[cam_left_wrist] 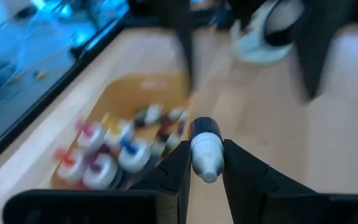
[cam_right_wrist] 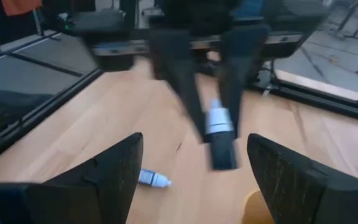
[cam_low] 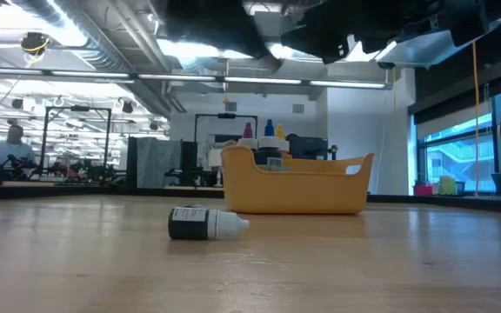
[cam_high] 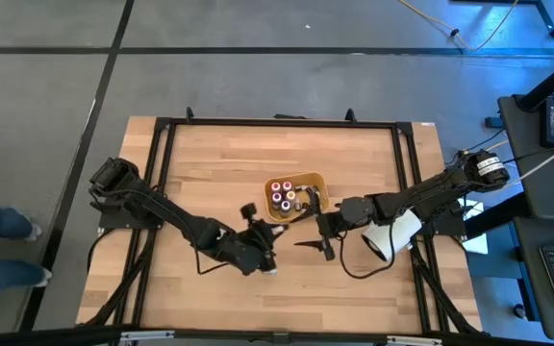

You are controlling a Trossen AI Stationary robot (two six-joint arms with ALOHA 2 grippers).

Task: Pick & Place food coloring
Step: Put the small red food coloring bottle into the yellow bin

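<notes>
My left gripper (cam_high: 263,248) hangs above the table's middle, just near of the orange tray (cam_high: 317,183), and is shut on one food coloring bottle (cam_left_wrist: 205,152) with a white cap and dark body. Several more bottles (cam_high: 284,192) stand upright in the tray. Another dark bottle with a white cap (cam_low: 205,223) lies on its side on the table, near of the gripper (cam_right_wrist: 153,179). My right gripper (cam_high: 323,240) hovers open just right of the tray, facing the left gripper, with nothing between its fingers (cam_right_wrist: 194,180). My left gripper pinches the bottle between its two fingers at the white cap end (cam_left_wrist: 207,163). The dark body (cam_right_wrist: 222,149) sticks out past the fingertips, so the bottle lies along the fingers. The fingers slant downward toward the tray. The bottle is lifted clear of the table.
A big white cylinder (cam_high: 392,235) lies on the table under the right arm. A black frame (cam_high: 277,123) borders the wooden tabletop. Bare wood stretches left of and near of the tray.
</notes>
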